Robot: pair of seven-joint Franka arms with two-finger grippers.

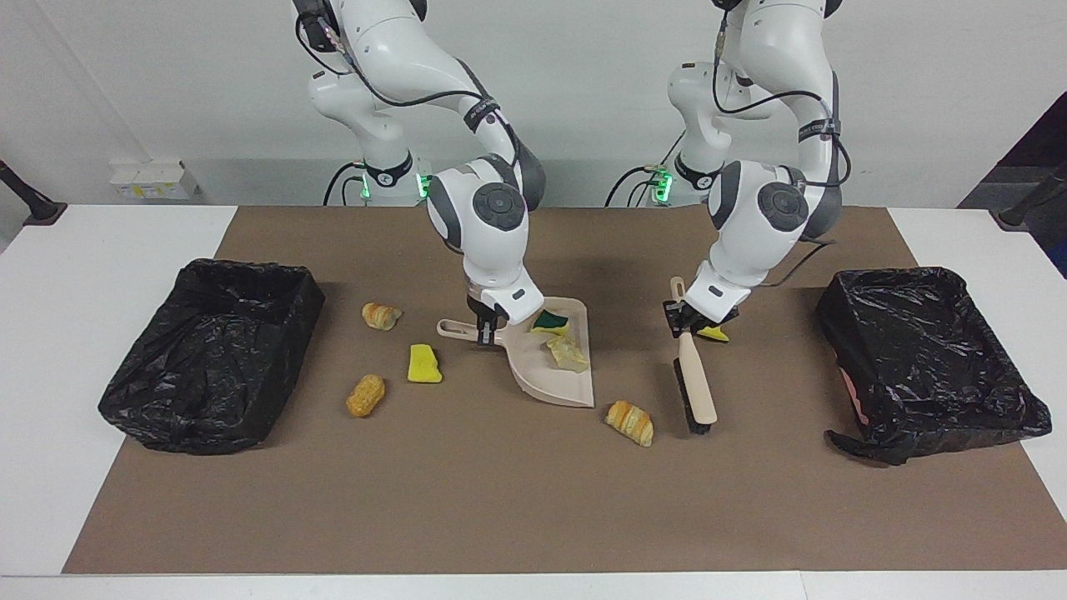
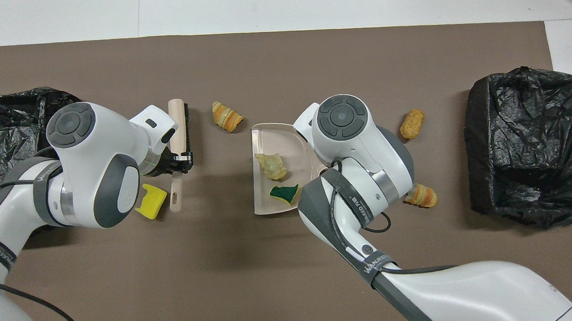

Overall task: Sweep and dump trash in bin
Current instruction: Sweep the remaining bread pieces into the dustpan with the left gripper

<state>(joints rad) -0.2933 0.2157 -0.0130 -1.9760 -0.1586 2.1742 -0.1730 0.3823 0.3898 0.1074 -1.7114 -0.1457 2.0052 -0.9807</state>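
While the right tool grips the dustpan, the left tool grips the brush.

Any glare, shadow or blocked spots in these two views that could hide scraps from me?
Facing view: even light, soft shadows; glossy bin liners glint without washing out; the left gripper partly covers a yellow sponge piece. Overhead view: the right arm hides the dustpan handle and the yellow piece beside it; the left arm overlaps one bin.

You see a beige dustpan and brush on a brown mat. Your bins are lined black; two scraps are yellow.
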